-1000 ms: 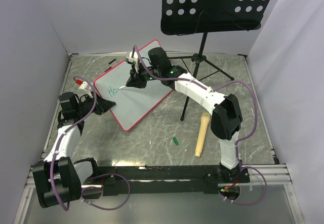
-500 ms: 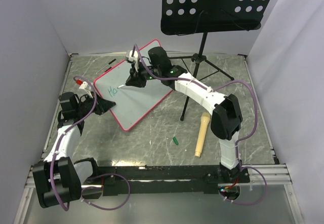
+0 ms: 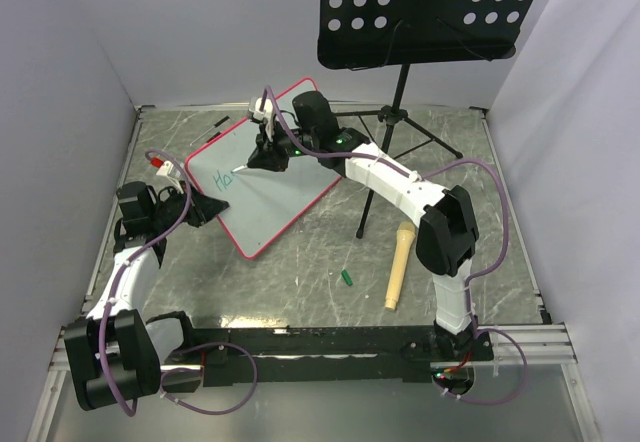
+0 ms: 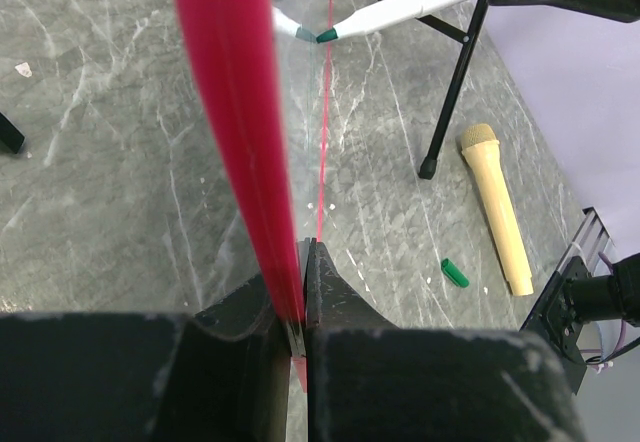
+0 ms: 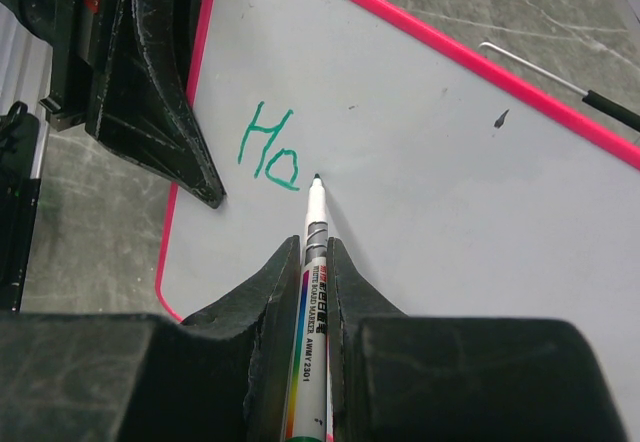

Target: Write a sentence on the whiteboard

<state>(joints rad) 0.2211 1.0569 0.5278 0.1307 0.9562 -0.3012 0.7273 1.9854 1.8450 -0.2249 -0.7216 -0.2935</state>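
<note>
The whiteboard with its pink-red frame is held tilted over the table, and its face fills the right wrist view. The sentence reads only "Ho" in teal-green, also seen from above. My left gripper is shut on the board's near-left frame edge, jaws pinching it. My right gripper is shut on a white marker, fingers either side of it. The marker tip sits at the board just right of the "o". The marker also shows in the left wrist view.
A black perforated music stand stands at the back right, its tripod legs reaching beside the board. A wooden microphone and a green marker cap lie right of centre. A black pen lies behind the board.
My right gripper with the marker has shifted very slightly upward. The writing still reads "Ho". The left arm has not moved.
</note>
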